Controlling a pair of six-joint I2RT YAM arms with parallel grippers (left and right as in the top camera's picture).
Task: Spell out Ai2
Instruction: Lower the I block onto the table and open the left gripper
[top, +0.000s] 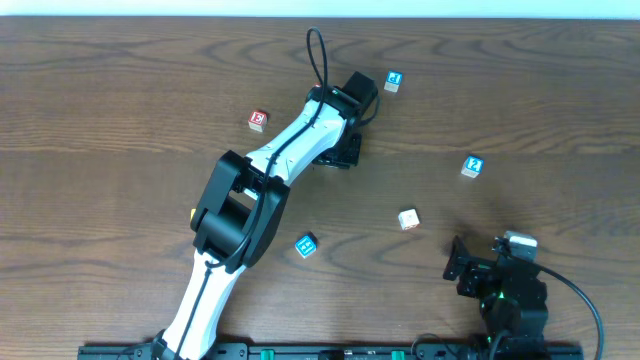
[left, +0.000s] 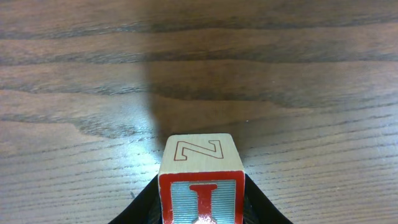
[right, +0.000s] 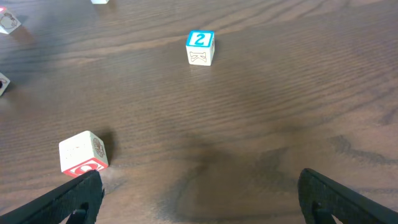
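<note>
Left claw (left: 202, 215) clamps the red I block (left: 200, 167).

The left arm (top: 295, 135) has smooth white shells between chunky black joint housings, a thin black cable (top: 318, 55) looping off its wrist, and a small yellow spot (top: 192, 212) near the elbow. The right arm (top: 505, 295) is mostly black, with a green light (top: 492, 297), a pale grey block (top: 518, 241) and matte black fingers (right: 348, 196).

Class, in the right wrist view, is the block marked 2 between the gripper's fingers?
No, the 2 block sits on the table, far ahead of the right gripper.
</note>
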